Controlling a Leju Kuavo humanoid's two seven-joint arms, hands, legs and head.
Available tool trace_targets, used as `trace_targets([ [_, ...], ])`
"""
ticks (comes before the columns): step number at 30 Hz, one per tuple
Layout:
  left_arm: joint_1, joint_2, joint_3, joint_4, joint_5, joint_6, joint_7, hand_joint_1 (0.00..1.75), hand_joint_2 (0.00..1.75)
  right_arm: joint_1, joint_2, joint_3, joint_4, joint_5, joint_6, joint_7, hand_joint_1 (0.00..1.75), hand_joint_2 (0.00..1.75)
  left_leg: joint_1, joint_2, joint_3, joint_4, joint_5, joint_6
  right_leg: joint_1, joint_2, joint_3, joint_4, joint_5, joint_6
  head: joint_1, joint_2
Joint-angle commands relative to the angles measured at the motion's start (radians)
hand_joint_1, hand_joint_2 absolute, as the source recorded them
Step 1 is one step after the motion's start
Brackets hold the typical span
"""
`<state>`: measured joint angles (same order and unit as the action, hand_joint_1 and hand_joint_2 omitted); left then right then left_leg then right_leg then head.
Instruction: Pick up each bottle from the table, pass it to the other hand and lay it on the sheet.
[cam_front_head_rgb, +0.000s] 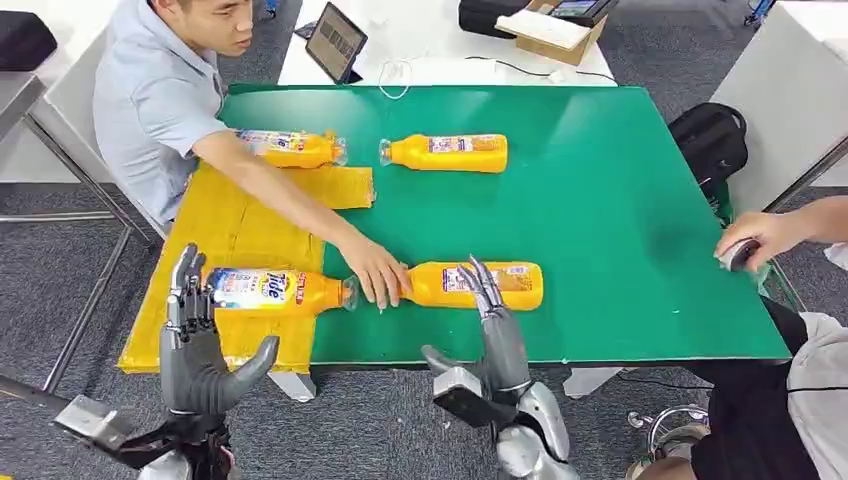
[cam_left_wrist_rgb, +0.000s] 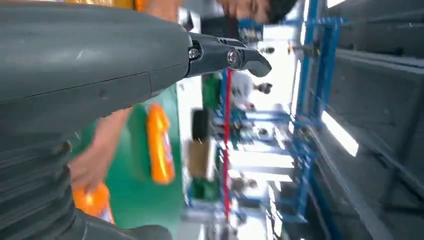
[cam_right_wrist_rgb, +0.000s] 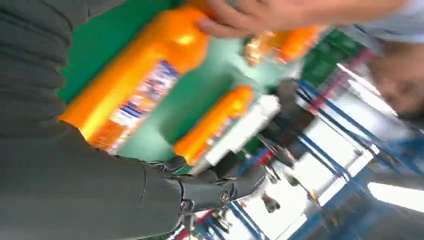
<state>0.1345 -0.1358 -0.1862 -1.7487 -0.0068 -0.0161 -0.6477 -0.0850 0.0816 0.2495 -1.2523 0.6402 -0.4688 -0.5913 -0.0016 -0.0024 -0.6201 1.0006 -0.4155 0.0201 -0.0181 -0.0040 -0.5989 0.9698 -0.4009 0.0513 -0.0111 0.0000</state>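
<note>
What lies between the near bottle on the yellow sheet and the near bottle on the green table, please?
In the head view, a person's hand lies there, at the neck end of the table bottle, beside the sheet bottle's cap.

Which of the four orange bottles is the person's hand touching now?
The near bottle on the green mat, just ahead of the right hand. The person's hand rests on its cap end; the other three lie untouched.

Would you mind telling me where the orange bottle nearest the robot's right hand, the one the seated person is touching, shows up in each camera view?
Head view: the near bottle lies on the green table, low centre, the right hand just before it.
Left wrist view: an orange piece under the person's hand is probably it.
Right wrist view: large, upper left.
Shared landmark: the person's hand at its neck end.
</note>
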Motion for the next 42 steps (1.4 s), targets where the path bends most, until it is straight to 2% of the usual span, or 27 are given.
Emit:
trace_targets([
  [1,-0.065,-0.003,-0.02,0.107,-0.011,-0.018,0.014,0.0,1.75,-0.215,-0.06,-0.012,0.357,0.115,0.061,0.099,0.0,1.75,0.0,0.001,0.004,-0.001,0.0,-0.001,0.001,0.001,0.004,-0.001,0.001,-0.001,0.0,0.0],
  [4,-0.07,-0.003,-0.014,0.118,-0.01,-0.017,0.012,0.0,1.75,-0.225,-0.06,-0.01,0.379,0.12,0.061,0.1,0.0,1.75,0.0,0.0,0.005,-0.002,0.002,0.0,0.0,0.0,0.004,-0.001,0.0,-0.001,0.0,0.0],
  [8,-0.072,-0.004,-0.009,0.119,-0.005,-0.025,0.024,0.0,1.75,-0.269,-0.077,0.012,0.442,0.186,0.055,0.171,0.0,1.75,0.0,0.001,0.004,-0.001,0.001,0.0,0.001,0.0,0.004,-0.001,0.0,-0.001,0.0,0.0],
  [9,-0.078,-0.001,-0.014,0.122,-0.007,-0.032,0.027,0.0,1.75,-0.301,-0.08,0.007,0.465,0.2,0.033,0.186,0.0,1.75,0.001,0.001,0.007,-0.001,0.0,0.0,0.001,0.0,0.007,-0.001,-0.001,-0.002,0.0,0.0],
  [14,-0.126,0.017,-0.027,0.164,-0.019,-0.044,0.046,0.0,1.75,-0.492,-0.076,-0.006,0.663,0.202,0.101,0.255,0.0,1.75,0.0,0.003,0.005,0.0,0.0,0.0,0.0,0.003,0.004,0.001,0.0,-0.002,0.0,0.0],
  [18,-0.142,0.027,-0.024,0.193,-0.023,-0.045,0.074,0.0,1.75,-0.567,-0.077,0.019,0.767,0.239,0.15,0.3,0.0,1.75,0.0,0.002,0.004,0.0,0.002,0.0,0.0,0.002,0.004,0.0,0.001,-0.002,0.0,0.0],
  [27,-0.14,0.027,-0.022,0.192,-0.023,-0.045,0.073,0.0,1.75,-0.565,-0.074,0.021,0.771,0.241,0.145,0.303,0.0,1.75,0.0,0.001,0.003,0.0,0.002,0.001,0.0,0.0,0.003,0.0,0.002,-0.002,0.0,0.0],
  [31,-0.145,0.027,-0.016,0.207,-0.019,-0.05,0.097,0.0,1.75,-0.593,-0.083,0.045,0.8,0.294,0.112,0.346,0.0,1.75,0.0,0.001,0.004,0.0,0.002,0.0,0.0,0.001,0.004,0.001,0.002,-0.003,0.0,0.0],
  [36,-0.152,0.038,-0.02,0.223,-0.007,-0.071,0.125,0.0,1.75,-0.638,-0.089,0.04,0.856,0.289,0.22,0.385,0.0,1.75,0.001,0.001,0.005,0.001,0.001,0.0,0.001,0.0,0.004,0.002,0.001,-0.004,0.0,0.0],
  [39,-0.153,0.044,-0.018,0.243,0.007,-0.09,0.134,0.0,1.75,-0.647,-0.08,0.035,0.889,0.265,0.302,0.355,0.0,1.75,0.0,0.0,0.005,0.0,0.002,0.0,0.001,0.0,0.005,0.001,0.001,-0.003,0.0,0.0],
  [42,-0.153,0.048,-0.018,0.259,0.024,-0.112,0.141,0.0,1.75,-0.651,-0.069,0.059,0.907,0.28,0.33,0.355,0.0,1.75,0.0,0.001,0.004,-0.001,0.002,0.0,0.0,0.001,0.004,0.0,0.002,-0.003,0.0,0.0],
])
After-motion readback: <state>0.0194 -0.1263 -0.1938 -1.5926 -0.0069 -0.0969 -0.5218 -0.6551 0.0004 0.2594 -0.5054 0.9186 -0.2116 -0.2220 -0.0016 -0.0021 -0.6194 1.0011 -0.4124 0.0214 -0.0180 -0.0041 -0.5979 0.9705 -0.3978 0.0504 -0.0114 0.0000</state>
